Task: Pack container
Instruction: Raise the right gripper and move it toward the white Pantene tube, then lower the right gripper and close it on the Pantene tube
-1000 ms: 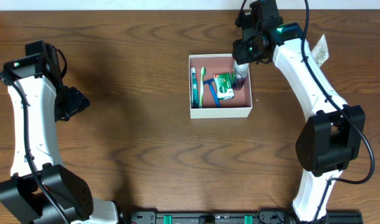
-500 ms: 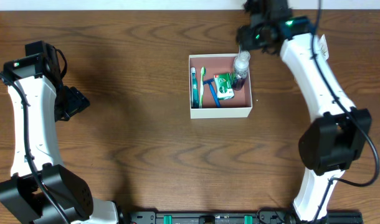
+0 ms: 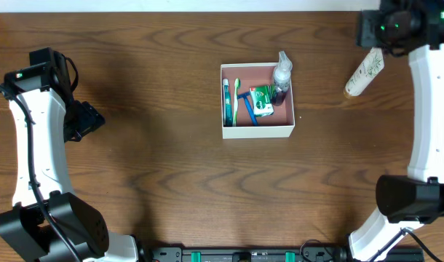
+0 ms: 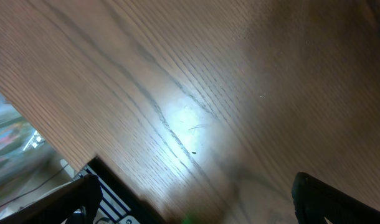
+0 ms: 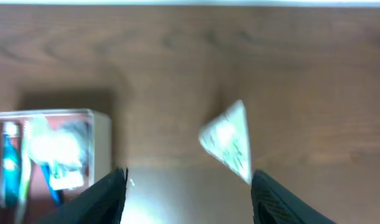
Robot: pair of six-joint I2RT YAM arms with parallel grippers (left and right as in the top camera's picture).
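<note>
we list: container (image 3: 257, 132), white walls, pink inside, upright at mid-bench (image 3: 171, 182). in it: a slim teal tube and a toothbrush by the left wall, a blue razor (image 3: 247, 109) beside them, a green box (image 3: 261, 100), and a clear bottle (image 3: 282, 71) leaning in the far right corner, its top over the rim. tube (image 3: 363, 73): lying on the bench, well apart to the container's right. right pincer (image 5: 189, 177): released, empty, up near the tube. left pincer (image 4: 196, 186): released wide, empty, over bare wood at far left.
</note>
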